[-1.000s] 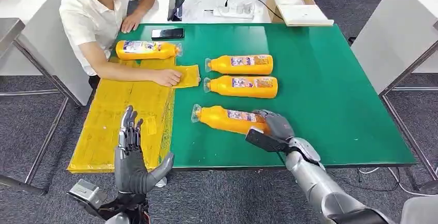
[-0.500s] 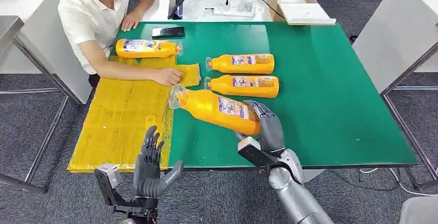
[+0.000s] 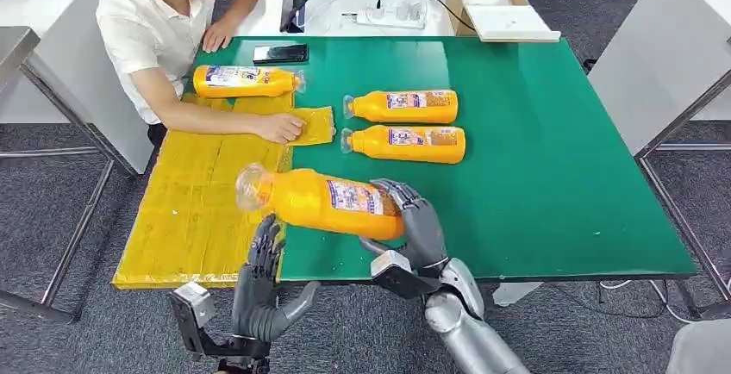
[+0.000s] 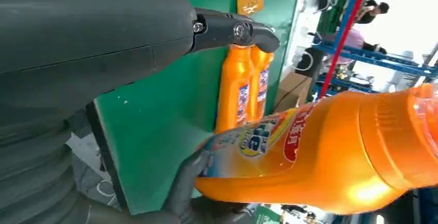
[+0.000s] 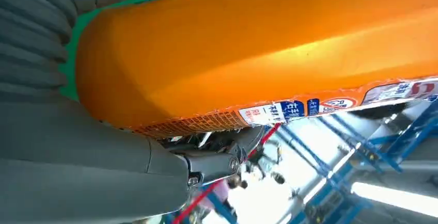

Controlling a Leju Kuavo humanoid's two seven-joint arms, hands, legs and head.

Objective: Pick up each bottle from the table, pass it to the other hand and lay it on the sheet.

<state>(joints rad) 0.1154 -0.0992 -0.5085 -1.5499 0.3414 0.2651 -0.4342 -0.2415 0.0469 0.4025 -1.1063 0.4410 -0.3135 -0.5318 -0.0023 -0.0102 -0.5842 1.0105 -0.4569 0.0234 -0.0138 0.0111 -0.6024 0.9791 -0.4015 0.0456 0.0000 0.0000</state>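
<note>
- Fingers [image 3: 405, 197] of the right hand [image 3: 418, 232] wrap the base end of an orange bottle [image 3: 323, 202], held near-horizontal above the near edge of the green desk [image 3: 552, 176], cap pointing left over the yellow sheet [image 3: 198, 210]
- Left hand [image 3: 259, 292] waits raised by the desk's near edge, fingers spread and upright, holding nothing
- Gripped at one end only, the bottle could tip cap-down or slip during the handover
- A mistimed release would likely drop it at the desk edge or to the floor
- A person's hand [image 3: 280, 128] rests on the sheet's far part, beside a bottle already laid there [image 3: 246, 82], well clear
</note>
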